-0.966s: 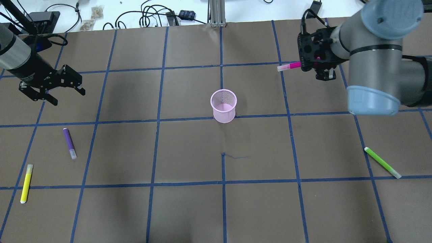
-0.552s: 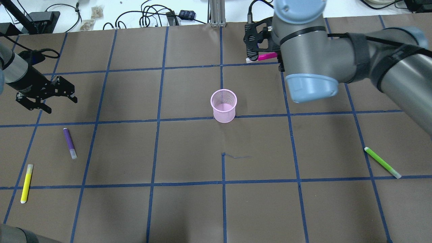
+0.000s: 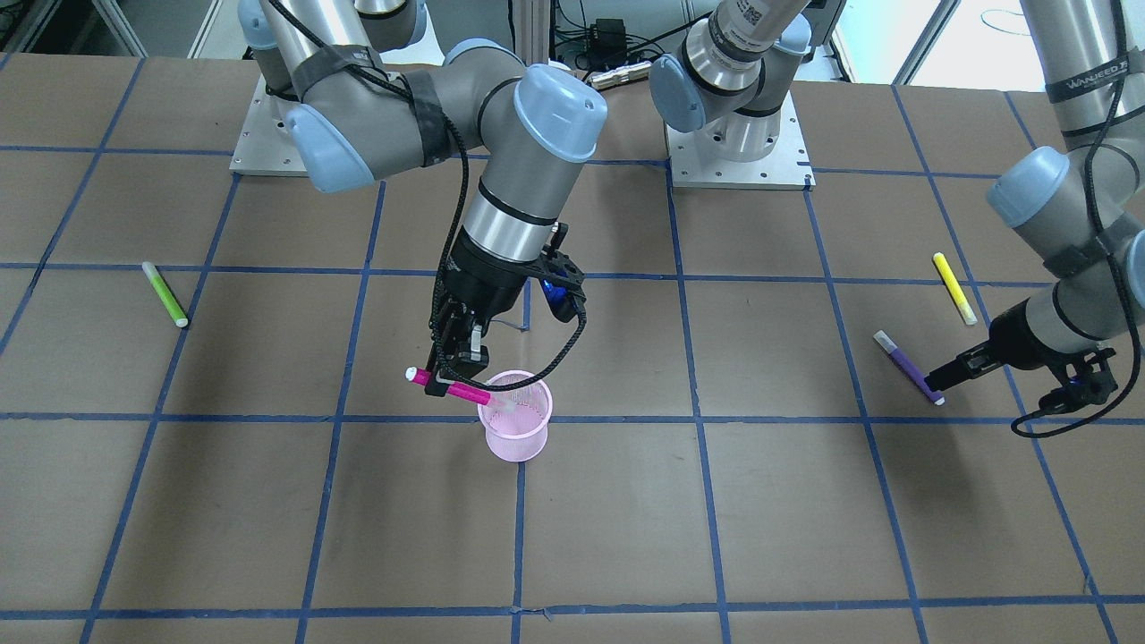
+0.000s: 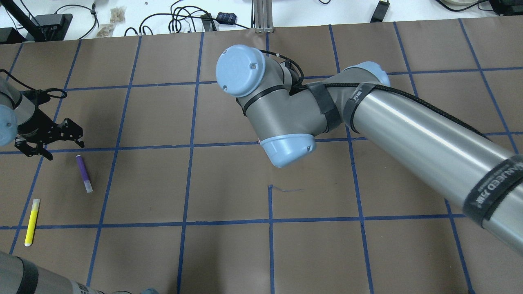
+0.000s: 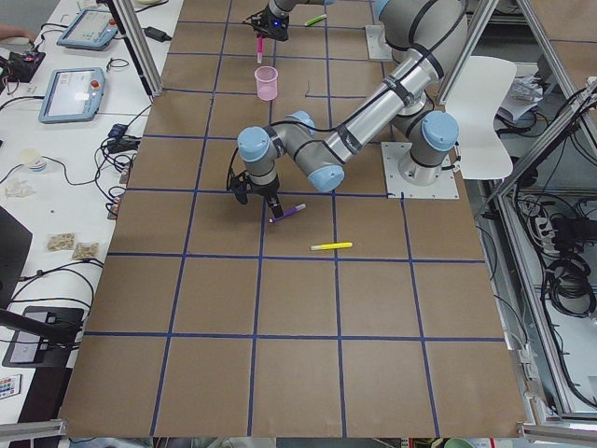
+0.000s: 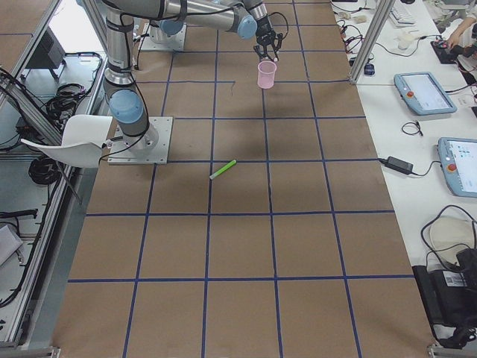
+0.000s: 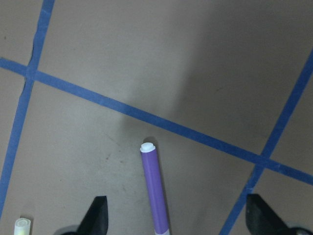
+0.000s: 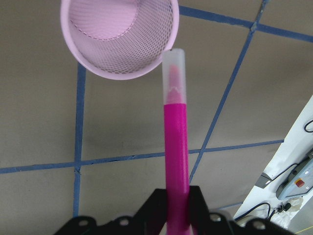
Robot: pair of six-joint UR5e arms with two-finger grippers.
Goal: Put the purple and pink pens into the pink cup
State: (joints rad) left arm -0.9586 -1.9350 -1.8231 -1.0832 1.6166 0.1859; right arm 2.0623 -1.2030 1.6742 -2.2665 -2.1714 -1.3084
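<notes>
1. A brown paper-covered bench is marked into squares with blue tape lines.
2. An upright pink wire-mesh cup stands near the middle of the bench.
3. The right end effector is closed on a bright pink marker pen, gripping it near its white end.
4. The pink pen slants, its clear cap end lower. In the right wrist view its clear cap overlaps the cup's rim at about 5 o'clock, with none of the pen down inside.
5. In the overhead view the right arm crosses the middle of the bench and hides the cup and the pink pen completely.
6. The left end effector is open, its jaws spread wide. In the overhead view it sits at 11 o'clock from a purple marker pen.
7. The purple pen lies flat on the bench, well apart from the cup. In the left wrist view it runs between the two fingers, its white end at 12 o'clock, and neither finger touches it.
8. A yellow highlighter pen lies flat at 7 o'clock from the purple pen in the overhead view, near it but not touching.
9. A green highlighter pen lies flat at 10 o'clock from the cup in the front-facing view, well apart.
10. Black cables lie on the white surface past the bench's far edge.
</notes>
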